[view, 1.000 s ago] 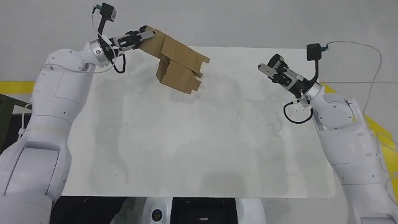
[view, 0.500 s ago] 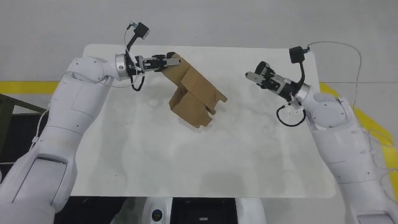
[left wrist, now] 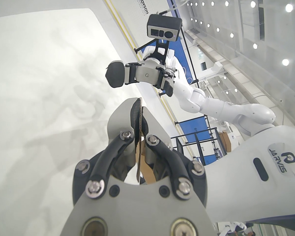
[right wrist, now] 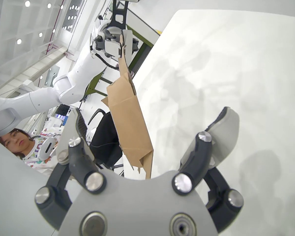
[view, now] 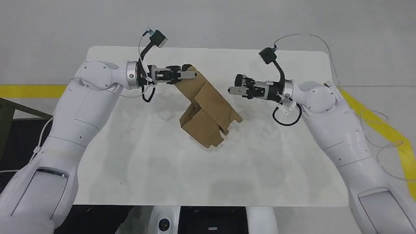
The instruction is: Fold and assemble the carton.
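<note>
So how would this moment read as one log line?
left gripper: shut on carton | right gripper: open, beside carton | carton: unassembled

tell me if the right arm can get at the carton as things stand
Probably yes. The right claw is open and faces the carton, with nothing between them. The left claw grips the far end of the carton, leaving the near edge free.

Count: one carton [view: 208, 114], one table [view: 273, 169], two grippers.
There is only a single brown carton, in one piece, and only a single white table. The grippers are two in total: one left gripper [view: 190, 75] and one right gripper [view: 233, 91].
</note>
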